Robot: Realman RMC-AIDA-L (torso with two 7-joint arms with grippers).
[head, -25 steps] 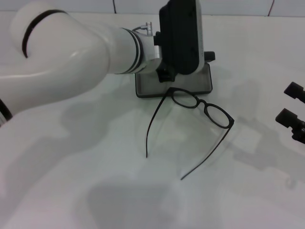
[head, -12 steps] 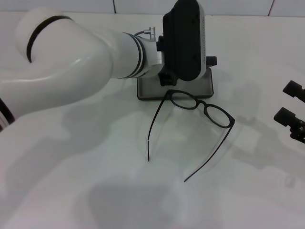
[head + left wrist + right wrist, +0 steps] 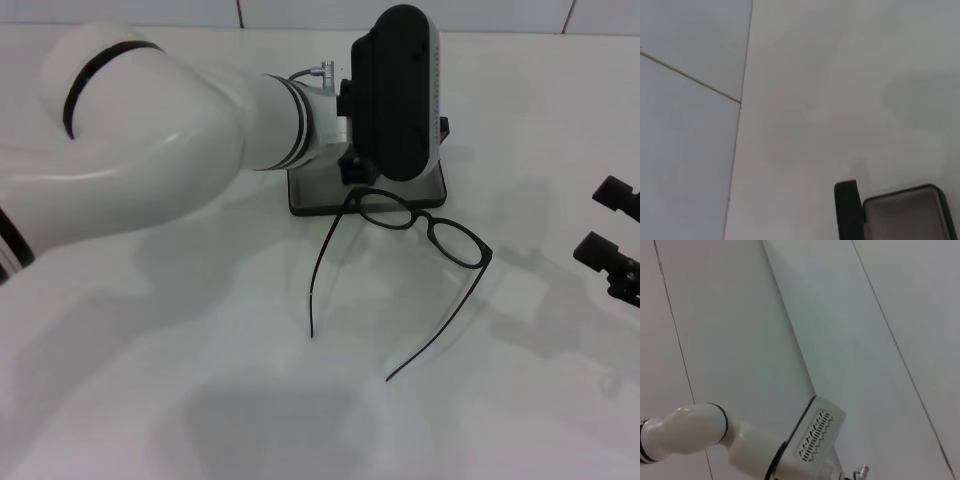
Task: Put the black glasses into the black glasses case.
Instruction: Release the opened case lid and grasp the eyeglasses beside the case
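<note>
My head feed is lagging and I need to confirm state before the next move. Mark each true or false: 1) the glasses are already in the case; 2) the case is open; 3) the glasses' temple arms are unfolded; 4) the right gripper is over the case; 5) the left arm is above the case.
1) False. The black glasses lie on the table, just in front of the black glasses case, not in it.
2) True. Its light grey lining shows in the left wrist view.
3) True. Both temple arms stretch out towards the robot.
4) False. The right gripper sits at the table's right edge, well away from the case.
5) True. The left gripper and its wrist are above the case, hiding much of it.
</note>
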